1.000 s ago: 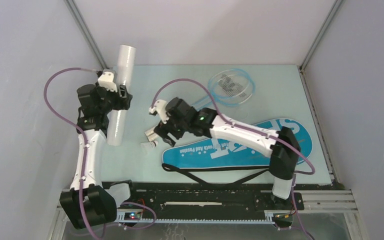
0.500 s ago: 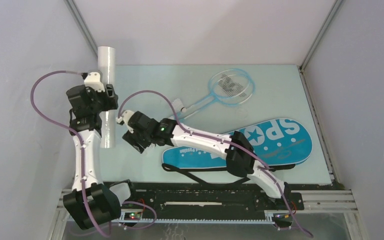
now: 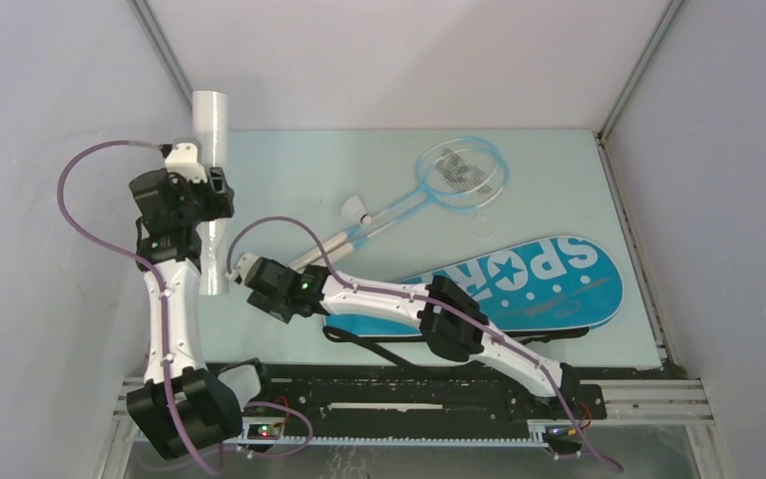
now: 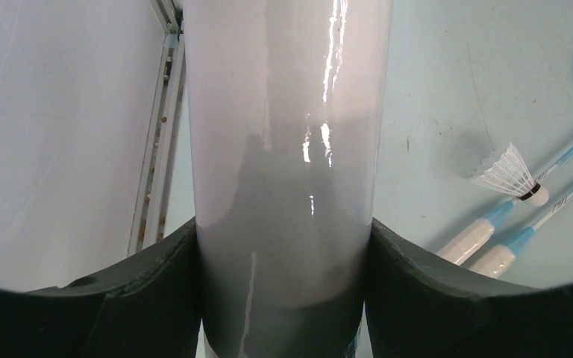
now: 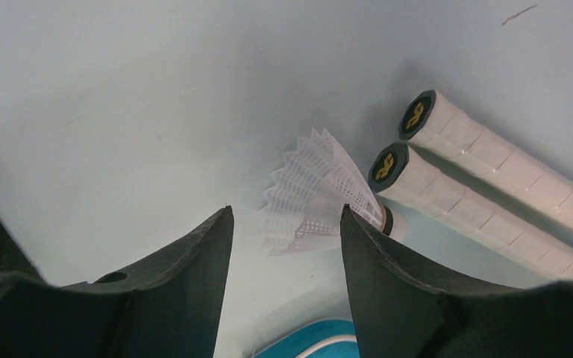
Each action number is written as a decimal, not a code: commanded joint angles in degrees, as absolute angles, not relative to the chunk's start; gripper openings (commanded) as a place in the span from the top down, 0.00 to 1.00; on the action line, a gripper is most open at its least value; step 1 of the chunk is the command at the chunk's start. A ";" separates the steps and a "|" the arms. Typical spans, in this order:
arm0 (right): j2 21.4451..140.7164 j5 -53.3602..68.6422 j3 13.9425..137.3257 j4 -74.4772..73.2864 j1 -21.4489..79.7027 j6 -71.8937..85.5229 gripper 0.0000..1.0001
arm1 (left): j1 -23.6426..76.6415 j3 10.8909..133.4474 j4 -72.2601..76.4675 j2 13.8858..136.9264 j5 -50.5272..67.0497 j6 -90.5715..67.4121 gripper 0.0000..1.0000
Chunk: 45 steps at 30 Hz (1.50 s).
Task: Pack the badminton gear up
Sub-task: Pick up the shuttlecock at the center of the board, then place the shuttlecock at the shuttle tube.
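Glossy white tube (image 4: 283,149), lacy white shuttlecock (image 5: 319,195)

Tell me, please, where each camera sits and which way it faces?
Top: fixed above and behind the bases, looking down on the table; left arm and right arm show.
Left wrist: on the left arm, looking along the left tool, shut on the white tube.
Right wrist: on the right arm, looking down past the open right tool at a shuttlecock.
Shared: all three show the racket handles.
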<state>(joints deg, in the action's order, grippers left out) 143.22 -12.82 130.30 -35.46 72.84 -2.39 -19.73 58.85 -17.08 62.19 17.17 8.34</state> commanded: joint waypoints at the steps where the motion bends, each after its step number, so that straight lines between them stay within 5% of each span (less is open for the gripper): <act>1: 145.26 -19.59 135.10 -34.01 73.56 -6.86 0.37 | -20.28 61.51 -14.13 60.06 19.31 6.94 0.81; 9: 145.52 -24.69 133.31 -32.34 73.65 -10.94 0.48 | -20.39 60.56 -13.54 59.50 21.38 6.77 0.80; 23: 136.35 -27.51 123.06 -28.85 73.57 -14.52 0.89 | -20.29 60.64 -13.54 59.80 24.26 6.92 0.80; 33: 118.20 -21.50 110.22 -28.56 69.44 -13.07 0.99 | -20.25 60.50 -14.11 60.17 30.77 8.67 0.80; 45: 94.16 7.67 96.20 -31.64 48.31 -4.91 1.00 | -13.63 58.90 -16.70 60.03 42.81 17.86 0.80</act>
